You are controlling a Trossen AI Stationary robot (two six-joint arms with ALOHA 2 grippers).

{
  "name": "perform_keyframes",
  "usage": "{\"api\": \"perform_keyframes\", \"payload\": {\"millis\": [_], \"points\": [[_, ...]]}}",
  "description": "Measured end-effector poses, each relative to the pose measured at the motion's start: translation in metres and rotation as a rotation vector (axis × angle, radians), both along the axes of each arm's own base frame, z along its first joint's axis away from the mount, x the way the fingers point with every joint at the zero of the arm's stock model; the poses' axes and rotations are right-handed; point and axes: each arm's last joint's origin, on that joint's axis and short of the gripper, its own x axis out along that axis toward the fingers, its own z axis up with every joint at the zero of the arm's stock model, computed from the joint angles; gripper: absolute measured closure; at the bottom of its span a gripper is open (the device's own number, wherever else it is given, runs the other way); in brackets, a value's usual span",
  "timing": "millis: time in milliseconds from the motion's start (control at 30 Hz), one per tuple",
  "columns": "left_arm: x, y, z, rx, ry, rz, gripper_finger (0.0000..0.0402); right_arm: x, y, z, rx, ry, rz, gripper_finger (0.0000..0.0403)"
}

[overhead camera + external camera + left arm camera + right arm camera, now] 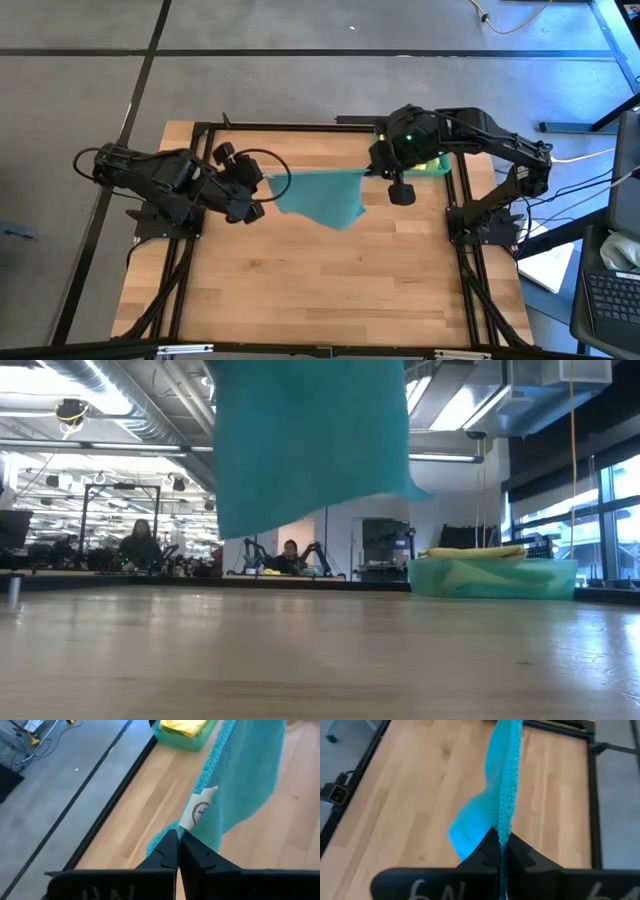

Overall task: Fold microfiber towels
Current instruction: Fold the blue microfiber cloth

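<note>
Hanging unfolded above the wooden table (300,290), the soft teal microfiber towel (322,195) stretches between left gripper (256,195) and right gripper (378,170), both clamped on its edge; yellow cloths wait in the teal plastic tray (492,576).

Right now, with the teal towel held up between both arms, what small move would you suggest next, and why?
Probably lower both hands together: the left hand and right hand are each shut on the teal towel, which hangs clear above the table, so it must be laid flat before folding.
</note>
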Motion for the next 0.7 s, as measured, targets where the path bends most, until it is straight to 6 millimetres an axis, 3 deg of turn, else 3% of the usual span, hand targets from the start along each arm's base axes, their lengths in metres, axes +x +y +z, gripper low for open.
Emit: {"api": "perform_keyframes", "payload": {"millis": [700], "points": [[-0.010,0.002,0.003,0.008,0.000,0.006,0.0401,0.038,-0.005,-0.038,0.028,0.175,0.025,0.0396]]}}
